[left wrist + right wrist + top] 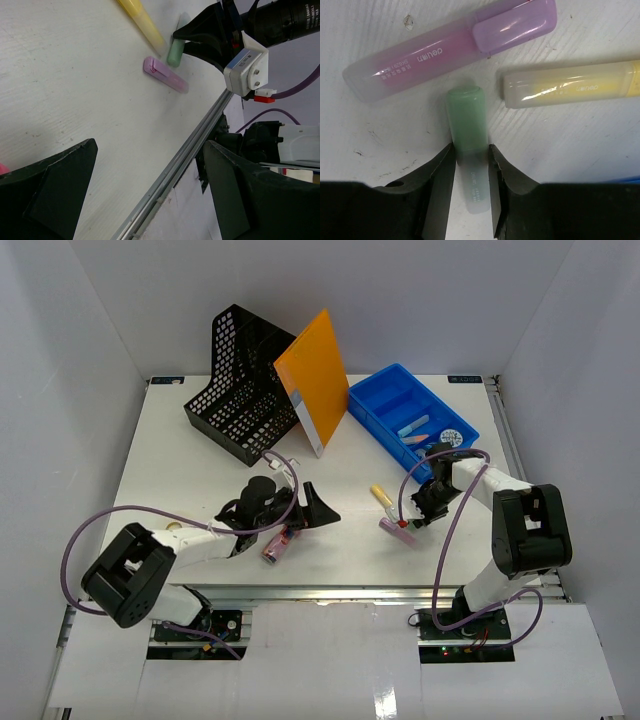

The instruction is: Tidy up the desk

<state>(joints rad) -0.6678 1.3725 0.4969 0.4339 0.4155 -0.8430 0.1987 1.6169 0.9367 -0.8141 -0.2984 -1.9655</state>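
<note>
The right hand (pixel 471 150) has its fingers pinched against both sides of a green marker (pixel 466 117), which lies beside a purple marker (pixel 445 47) and a yellow marker (pixel 570 90). I'd say it's mid-pickup; next comes a clean lift toward the blue tray (pixel 372 408). The left hand (pixel 150 150) hangs wide open, empty. The white surface (pixel 180 460) beneath both arms looks scuffed.

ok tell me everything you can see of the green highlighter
The green highlighter is a short translucent plastic pen with a mint-green, round-ended cap and a paler frosted barrel whose small print is too blurred to read. It lies flat on the white desk, cap pointing away from the right claw, whose black fingers sit tight against both sides of the barrel. The cap lies near the purple highlighter and the yellow highlighter, touching neither.
</note>
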